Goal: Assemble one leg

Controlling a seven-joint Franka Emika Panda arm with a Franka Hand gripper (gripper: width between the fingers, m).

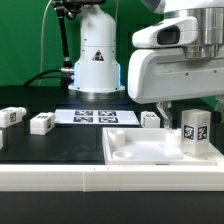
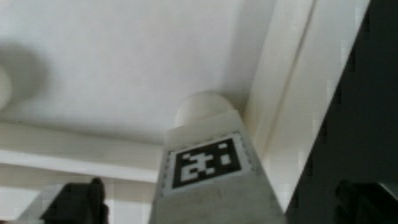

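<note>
1. The leg [image 1: 195,131] looks like a light, stiff plastic post with smooth sides that may slip. I judge it best pinched across two plain flat faces.
2. It stands upright on the white tray piece [image 1: 135,152], toward the exterior view's right.
3. My fingers [image 2: 80,203] are spread either side of the leg, not pinching it.
4. My arm [image 1: 175,65] hangs above it, wrist pointing down.
</note>
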